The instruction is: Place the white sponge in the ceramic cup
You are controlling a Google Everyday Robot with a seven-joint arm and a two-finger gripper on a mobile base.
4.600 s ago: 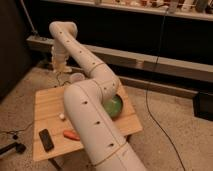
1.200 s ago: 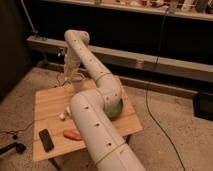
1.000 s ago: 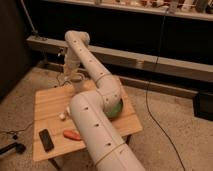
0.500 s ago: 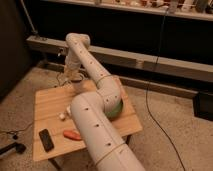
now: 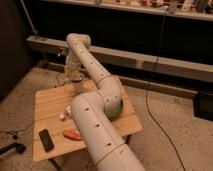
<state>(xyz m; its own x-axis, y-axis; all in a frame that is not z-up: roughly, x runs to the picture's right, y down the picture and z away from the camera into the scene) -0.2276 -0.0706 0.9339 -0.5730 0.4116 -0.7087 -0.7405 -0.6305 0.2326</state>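
Observation:
The ceramic cup [image 5: 79, 86], small and pale, stands near the far edge of the wooden table [image 5: 50, 102]. My gripper [image 5: 74, 76] hangs right over the cup at the end of the white arm, which bends down from its elbow [image 5: 76, 42]. The gripper's end merges with the cup's mouth. I cannot make out the white sponge at the gripper or in the cup. A small white lump [image 5: 63, 116] lies on the table beside the arm, and I cannot tell what it is.
A green bowl [image 5: 116, 108] sits at the table's right, half hidden by the arm. A black flat device [image 5: 46, 140] and an orange object [image 5: 72, 134] lie near the front edge. A cable [image 5: 155, 110] runs across the floor on the right.
Over the last seconds the gripper has shifted right and down from beside the cup to just above it. In the last second it has barely moved. The table objects stayed put.

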